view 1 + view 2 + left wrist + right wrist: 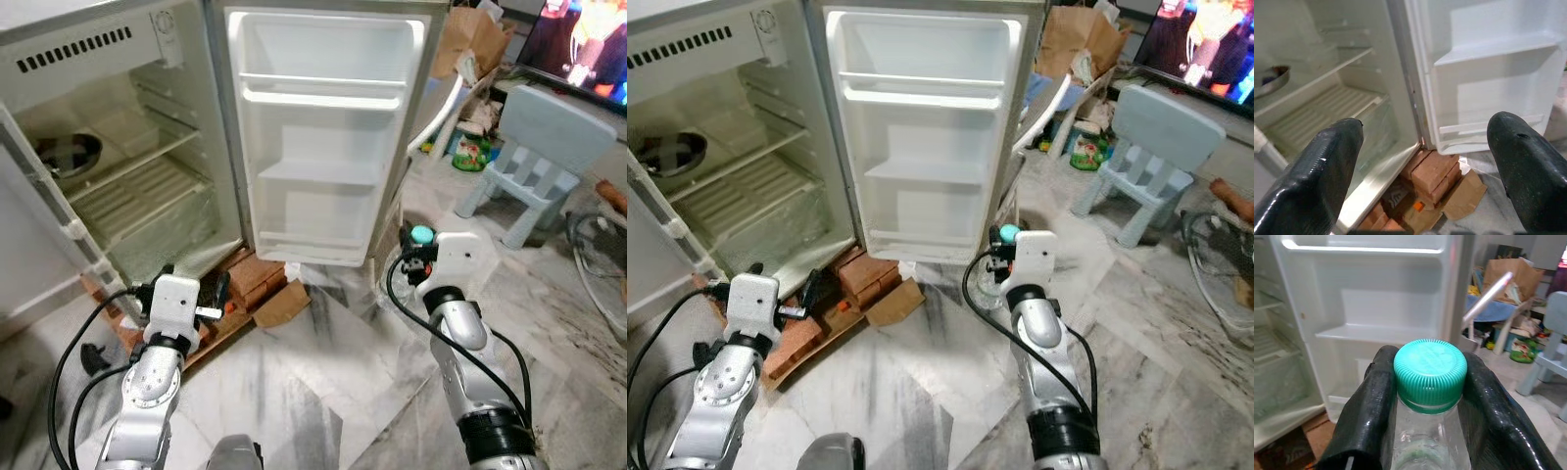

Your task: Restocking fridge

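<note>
Fridge [147,147] open, little stocked yet.
Our left gripper [1425,161] gapes empty before its nearly bare shelves; our right gripper [1422,401] clamps a green-capped bottle [1430,372] facing the vacant door shelves [323,171] ahead.

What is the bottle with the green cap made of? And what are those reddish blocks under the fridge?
The bottle in the right tool looks like clear, glossy plastic: you can see through it. Its green cap seems to be matte plastic with fine ridges round its side. The reddish blocks look like rough clay bricks, dull and orange-brown, though I can't be sure.
</note>
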